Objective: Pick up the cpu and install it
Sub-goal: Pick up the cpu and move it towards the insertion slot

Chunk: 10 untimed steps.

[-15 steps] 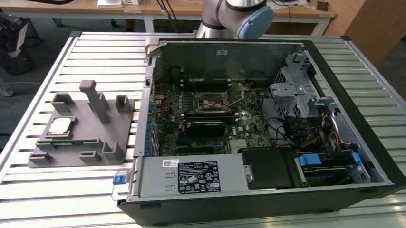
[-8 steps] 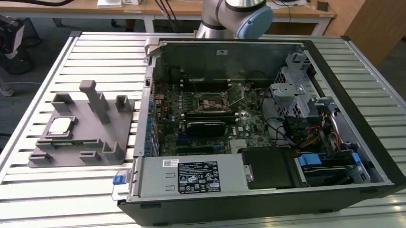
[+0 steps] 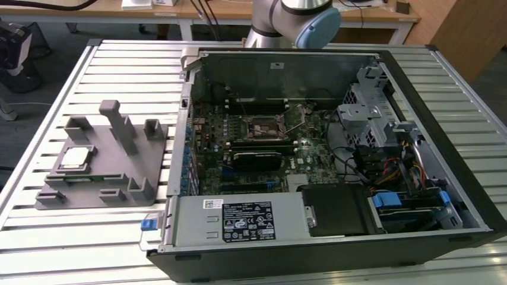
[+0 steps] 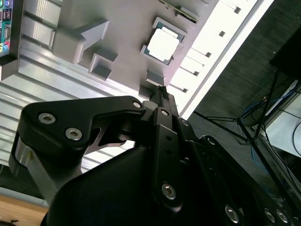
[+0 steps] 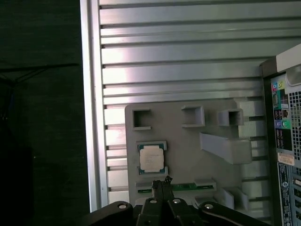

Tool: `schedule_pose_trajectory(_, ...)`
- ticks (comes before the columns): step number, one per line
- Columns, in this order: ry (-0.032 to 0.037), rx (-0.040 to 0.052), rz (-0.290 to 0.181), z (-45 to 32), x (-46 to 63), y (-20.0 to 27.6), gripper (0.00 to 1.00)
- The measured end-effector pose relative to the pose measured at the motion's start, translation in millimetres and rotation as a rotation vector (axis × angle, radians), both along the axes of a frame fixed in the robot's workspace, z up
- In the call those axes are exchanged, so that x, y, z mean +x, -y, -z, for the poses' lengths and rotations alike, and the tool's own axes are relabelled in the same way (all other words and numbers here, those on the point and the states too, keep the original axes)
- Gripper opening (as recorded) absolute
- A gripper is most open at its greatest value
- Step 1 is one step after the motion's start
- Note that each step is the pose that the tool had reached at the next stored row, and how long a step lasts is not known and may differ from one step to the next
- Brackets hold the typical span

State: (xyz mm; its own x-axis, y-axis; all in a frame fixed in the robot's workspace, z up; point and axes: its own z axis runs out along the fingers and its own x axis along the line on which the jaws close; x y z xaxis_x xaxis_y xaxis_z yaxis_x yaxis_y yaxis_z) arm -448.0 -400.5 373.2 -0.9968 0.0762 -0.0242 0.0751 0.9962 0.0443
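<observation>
Hand (image 5: pixel 162 182) near pale, square, silver-topped cpu (image 5: pixel 151 158)

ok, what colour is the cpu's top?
Pale silver-white metal. The cpu shows best in the first wrist view, lying on the grey fixture.

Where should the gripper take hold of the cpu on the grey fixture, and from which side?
Probably two opposite edges, approached straight from above. The cpu lies flat, metal top up, in a shallow framed seat on the grey fixture, so its thin sides are the only pinchable faces.
</observation>
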Motion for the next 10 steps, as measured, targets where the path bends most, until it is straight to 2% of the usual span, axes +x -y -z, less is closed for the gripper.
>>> schedule_pose_trajectory(10,0.0001,0.0,0.0,4.9,0.0,1.4,0.11)
